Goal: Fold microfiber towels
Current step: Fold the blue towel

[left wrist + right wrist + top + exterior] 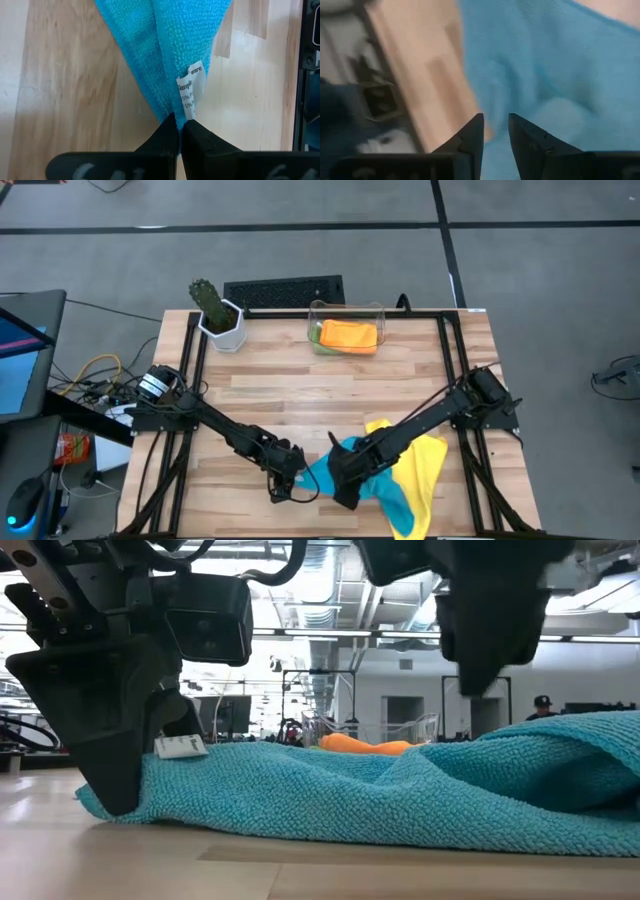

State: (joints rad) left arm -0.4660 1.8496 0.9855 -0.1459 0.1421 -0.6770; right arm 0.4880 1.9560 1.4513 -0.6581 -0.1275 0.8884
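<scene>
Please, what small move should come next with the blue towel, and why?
Probably the right claw should open wider and lower onto the blue towel. The left claw already pinches a corner beside the tag, while the right one is over the cloth with a gap between its fingers, so only one corner is held.

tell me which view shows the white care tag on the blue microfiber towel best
The left wrist view: the white care tag is plain to see beside the left gripper, shut on the blue microfiber towel. The low view shows it small; the others don't show it clearly.
</scene>
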